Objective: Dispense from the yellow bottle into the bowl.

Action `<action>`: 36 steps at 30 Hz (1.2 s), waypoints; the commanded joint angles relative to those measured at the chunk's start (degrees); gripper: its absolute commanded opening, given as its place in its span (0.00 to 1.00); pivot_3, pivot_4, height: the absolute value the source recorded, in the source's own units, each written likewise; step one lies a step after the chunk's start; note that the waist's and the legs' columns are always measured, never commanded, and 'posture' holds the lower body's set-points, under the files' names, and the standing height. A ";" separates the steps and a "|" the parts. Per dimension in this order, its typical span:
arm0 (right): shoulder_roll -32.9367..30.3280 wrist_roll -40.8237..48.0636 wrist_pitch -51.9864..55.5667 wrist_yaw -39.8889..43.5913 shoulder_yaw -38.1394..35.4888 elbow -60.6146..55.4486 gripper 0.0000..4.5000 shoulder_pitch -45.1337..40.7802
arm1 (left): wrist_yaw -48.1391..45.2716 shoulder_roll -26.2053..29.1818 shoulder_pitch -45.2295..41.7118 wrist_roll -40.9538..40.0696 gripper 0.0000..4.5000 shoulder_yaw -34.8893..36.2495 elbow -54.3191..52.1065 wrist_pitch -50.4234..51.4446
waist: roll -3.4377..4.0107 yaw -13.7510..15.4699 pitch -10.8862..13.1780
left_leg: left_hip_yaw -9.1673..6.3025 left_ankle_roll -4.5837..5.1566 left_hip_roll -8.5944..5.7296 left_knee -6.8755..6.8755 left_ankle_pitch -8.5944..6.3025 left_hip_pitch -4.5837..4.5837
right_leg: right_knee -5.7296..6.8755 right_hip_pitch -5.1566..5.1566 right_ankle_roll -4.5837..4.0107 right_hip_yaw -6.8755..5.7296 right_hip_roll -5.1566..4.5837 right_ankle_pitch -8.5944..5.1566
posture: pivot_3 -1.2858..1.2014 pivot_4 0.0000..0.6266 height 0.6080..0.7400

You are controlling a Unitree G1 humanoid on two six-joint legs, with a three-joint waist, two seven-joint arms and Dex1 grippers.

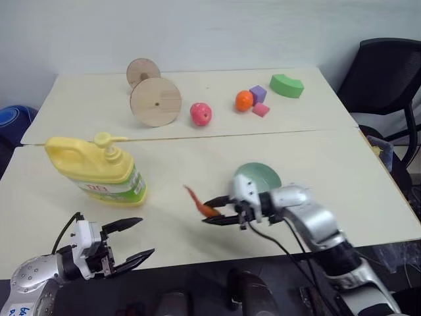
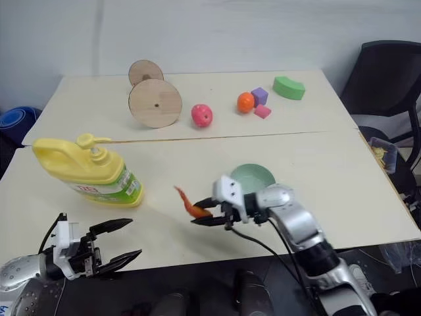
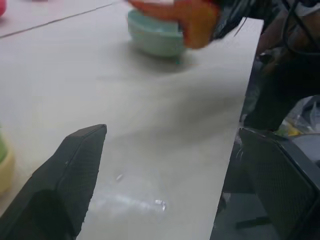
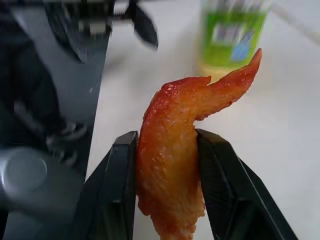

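One yellow bottle (image 1: 99,170) stands on my table (image 1: 329,171), of which I count two pushed together, the second (image 1: 217,92) behind the first. One pale green bowl (image 1: 258,178). One orange-red chicken wing (image 4: 175,165), pinched between the two black fingers of my right gripper (image 1: 214,214). Two grippers in all, the other being my left gripper (image 1: 135,240), its two fingers spread. Two wooden discs: one large (image 1: 155,101), one smaller (image 1: 143,71). One red fruit (image 1: 200,114); one orange fruit (image 1: 244,101). Three blocks: one purple (image 1: 258,93), one pink (image 1: 261,109), one green and curved (image 1: 287,85). One black chair (image 1: 385,82).
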 commanded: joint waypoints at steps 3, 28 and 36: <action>-14.05 9.38 4.83 -1.92 -27.41 -3.56 0.32 13.04 | -2.05 2.65 -2.41 -4.43 1.00 -4.18 -6.28 7.03 | 0.06 1.81 0.04 | -0.09 0.11 -0.01 0.00 -0.08 0.04 | -0.26 0.19 0.03 -0.06 -0.01 0.02 | 0.52 0.24 1.00; -10.37 1.30 -20.34 -5.56 -17.55 11.64 0.99 16.91 | 1.87 -0.29 -6.61 -2.98 1.00 -2.79 -3.67 4.90 | 0.31 1.33 0.12 | 0.42 0.03 0.19 -0.01 -0.06 0.25 | -0.29 0.48 0.16 0.34 0.26 0.11 | 0.52 0.24 1.00; -0.94 -9.69 -18.24 -18.88 -7.73 14.11 0.99 12.96 | 2.61 -0.91 -8.00 -3.03 1.00 -3.00 -4.38 4.61 | 0.30 1.14 0.11 | 0.43 0.03 0.13 -0.01 -0.07 0.25 | -0.26 0.39 0.15 0.35 0.23 0.10 | 0.52 0.24 1.00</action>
